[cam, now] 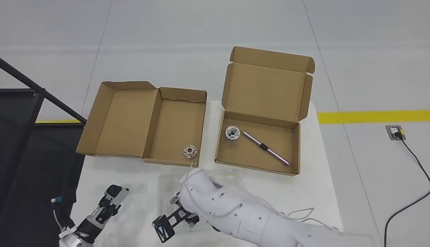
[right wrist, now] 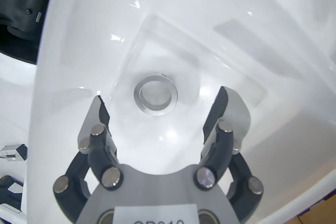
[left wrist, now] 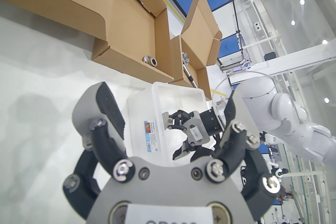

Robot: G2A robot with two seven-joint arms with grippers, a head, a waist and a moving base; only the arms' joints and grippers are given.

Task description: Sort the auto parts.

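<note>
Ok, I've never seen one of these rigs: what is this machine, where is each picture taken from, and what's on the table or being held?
It is a two-armed robot at a white table, sorting auto parts. The top view looks down from a camera above its arms; the other two come from cameras on each wrist, looking past its gripper. On the table stand two open cardboard boxes: the left box holds a flanged ring, the right box a round part and a rod. Nearer the robot is a clear plastic bin with a metal ring in it. The right gripper is open over that ring; the left gripper is open, facing the bin. Nothing is held.
</note>
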